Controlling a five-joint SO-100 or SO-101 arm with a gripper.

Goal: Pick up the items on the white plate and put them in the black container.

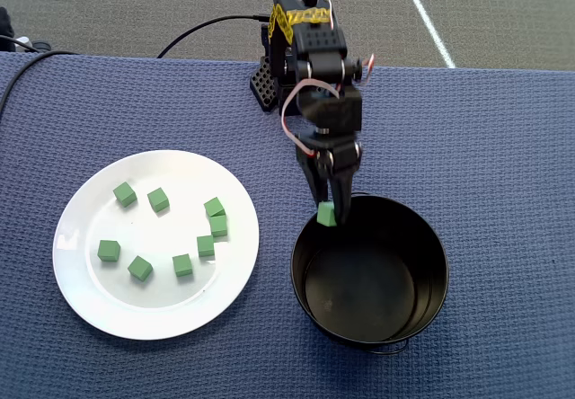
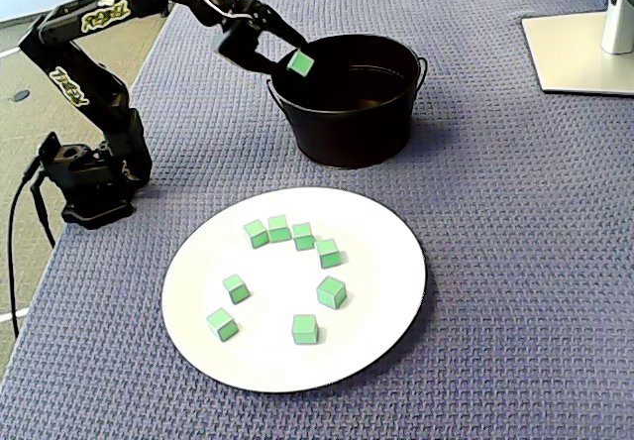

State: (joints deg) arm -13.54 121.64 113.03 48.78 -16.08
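Observation:
My gripper point(image 1: 326, 208) is shut on one small green cube point(image 1: 326, 215) and holds it over the near-left rim of the round black pot point(image 1: 438, 278). In the fixed view the gripper point(image 2: 294, 59) holds the cube point(image 2: 300, 62) just above the pot's point(image 2: 347, 128) left rim. The pot's inside looks empty. Several more green cubes point(image 1: 182, 265) lie scattered on the white plate point(image 1: 162, 305), left of the pot in the overhead view. In the fixed view the plate point(image 2: 381, 262) with its cubes point(image 2: 332, 291) lies in front of the pot.
Everything stands on a blue woven mat. The arm's base point(image 2: 89, 182) sits at the mat's left edge in the fixed view, with black cables point(image 2: 15, 252) beside it. A grey monitor foot point(image 2: 580, 49) stands at the far right.

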